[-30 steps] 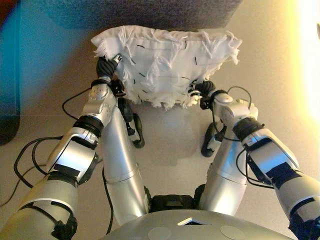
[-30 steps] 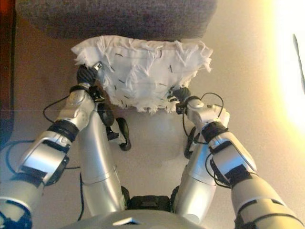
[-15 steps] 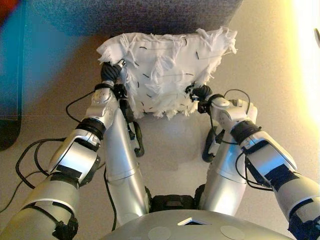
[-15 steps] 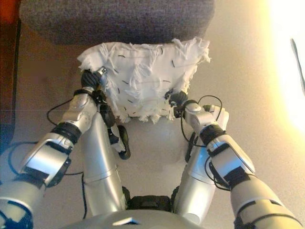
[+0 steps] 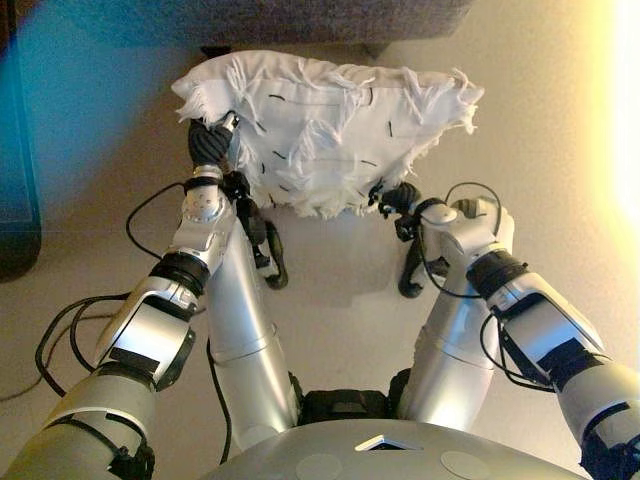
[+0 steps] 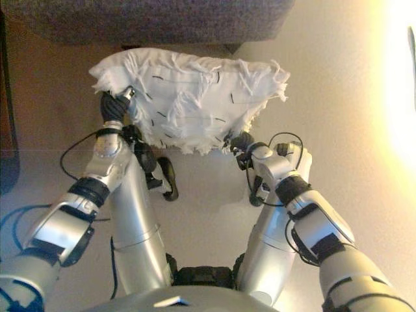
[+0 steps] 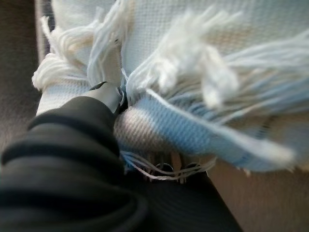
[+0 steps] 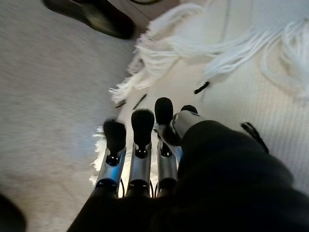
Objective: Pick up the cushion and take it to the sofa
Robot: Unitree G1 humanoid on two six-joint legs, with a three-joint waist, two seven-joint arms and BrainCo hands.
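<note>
A white cushion (image 5: 320,125) with long fringes and short black stitches hangs above the floor, held between my two hands. My left hand (image 5: 210,142) presses against its left edge, and its dark cover (image 7: 72,145) lies tight against the woven fabric (image 7: 193,130). My right hand (image 5: 393,197) is at the cushion's lower right corner. There its fingers (image 8: 142,130) are curled in towards the thumb, so it is nearly closed. The grey sofa (image 5: 330,15) runs along the top of the eye views, just beyond the cushion's far edge.
Beige floor (image 5: 340,290) lies under the cushion. The sofa's dark short legs (image 6: 130,47) show under its front edge. A dark teal piece of furniture (image 5: 15,150) stands along the left side. Strong light floods the right edge.
The cushion, tipped up and narrower half a second ago, now lies flatter and wider between both hands. The whole picture has shifted, with the sofa edge now higher in view.
</note>
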